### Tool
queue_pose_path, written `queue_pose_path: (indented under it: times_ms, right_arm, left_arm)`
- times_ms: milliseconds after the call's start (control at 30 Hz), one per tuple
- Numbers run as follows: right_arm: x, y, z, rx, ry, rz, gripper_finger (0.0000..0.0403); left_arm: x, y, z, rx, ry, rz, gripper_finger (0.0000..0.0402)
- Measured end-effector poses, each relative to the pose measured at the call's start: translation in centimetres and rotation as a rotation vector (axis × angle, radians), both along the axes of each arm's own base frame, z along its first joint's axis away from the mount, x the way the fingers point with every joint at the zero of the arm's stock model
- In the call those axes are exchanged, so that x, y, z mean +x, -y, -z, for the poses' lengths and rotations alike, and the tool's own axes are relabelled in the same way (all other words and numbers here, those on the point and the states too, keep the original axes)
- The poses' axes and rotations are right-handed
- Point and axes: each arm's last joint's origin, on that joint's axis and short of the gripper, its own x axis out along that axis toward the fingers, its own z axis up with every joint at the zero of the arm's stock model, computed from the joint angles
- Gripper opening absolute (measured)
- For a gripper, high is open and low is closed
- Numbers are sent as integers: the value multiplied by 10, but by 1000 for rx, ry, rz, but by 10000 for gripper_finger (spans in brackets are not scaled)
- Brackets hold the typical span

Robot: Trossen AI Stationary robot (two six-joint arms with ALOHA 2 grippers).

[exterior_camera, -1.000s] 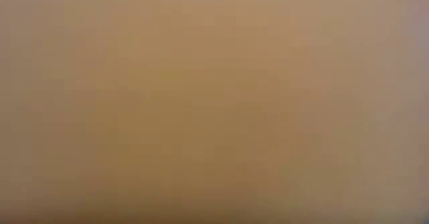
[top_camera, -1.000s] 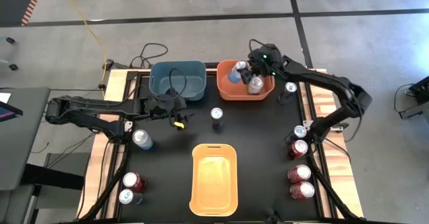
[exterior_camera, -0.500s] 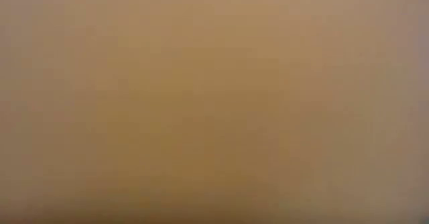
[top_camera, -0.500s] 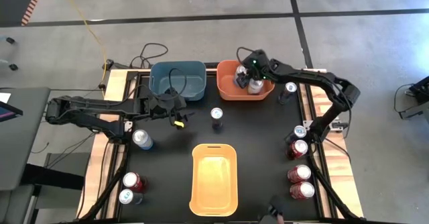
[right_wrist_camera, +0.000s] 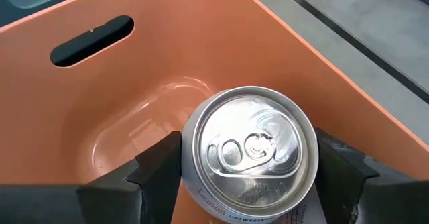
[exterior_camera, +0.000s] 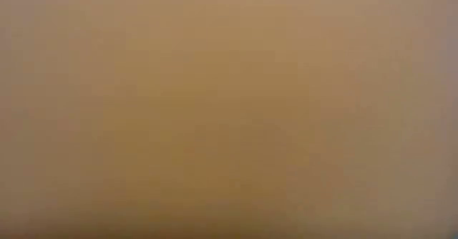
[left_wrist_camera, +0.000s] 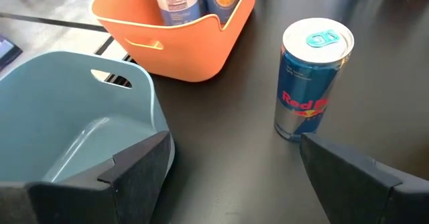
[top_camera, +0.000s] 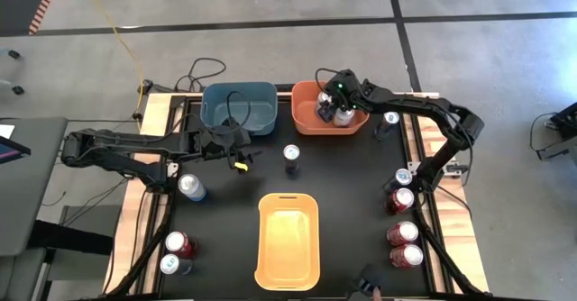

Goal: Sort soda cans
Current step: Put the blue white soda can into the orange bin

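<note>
My right gripper point(top_camera: 328, 101) reaches down into the orange bin point(top_camera: 306, 121) at the table's far side and is shut on a silver-topped soda can point(right_wrist_camera: 249, 150). A second can point(top_camera: 344, 114) stands in the same bin beside it. My left gripper point(top_camera: 236, 157) waits open and empty near the blue bin point(top_camera: 239, 107). From it, a blue soda can point(left_wrist_camera: 310, 76) stands upright on the black table a little ahead, between the lines of its fingers point(left_wrist_camera: 134, 163). The low view shows only a plain tan blur. My right gripper pinches the can's round side wall just below its top rim point(right_wrist_camera: 194, 177), one finger on each side. The fingers point(right_wrist_camera: 157, 163) come from above, pointing down into the bin. The can stands upright; whether its base rests on the bin's floor is hidden.
An empty yellow bin point(top_camera: 288, 240) lies near the front middle. Loose cans stand at the left edge point(top_camera: 191, 186), at the near left corner point(top_camera: 178, 243), and several along the right edge point(top_camera: 401, 198). The blue bin point(left_wrist_camera: 60, 117) is empty.
My right gripper has gone a little toward the table's left edge, carrying the can farther over and into the orange bin, still shut on it. The can stays upright.
</note>
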Motion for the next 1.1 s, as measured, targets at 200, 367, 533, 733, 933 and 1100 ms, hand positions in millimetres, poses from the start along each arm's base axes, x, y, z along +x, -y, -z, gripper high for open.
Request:
queue_pose_path:
  times_ms: [200,367,533,733,933,1100]
  right_arm:
    - [0,-1,0,-10,-16,-18,303]
    - [0,-1,0,-11,-19,-21,335]
    - [1,1,-2,-19,6,-9,363]
    - [1,1,-3,-18,22,1,369]
    - [-6,-9,-35,-83,117,-4,368]
    - [-16,-28,-69,-151,210,-33,368]
  left_arm:
    - [0,0,0,-1,0,-1,329]
    - [0,0,0,-4,-2,-1,329]
    - [-1,-1,0,15,-7,-46,329]
    - [-3,-2,2,25,-20,-97,329]
    - [-5,-2,4,-11,-31,-130,329]
    - [-9,-1,10,-59,-77,-162,329]
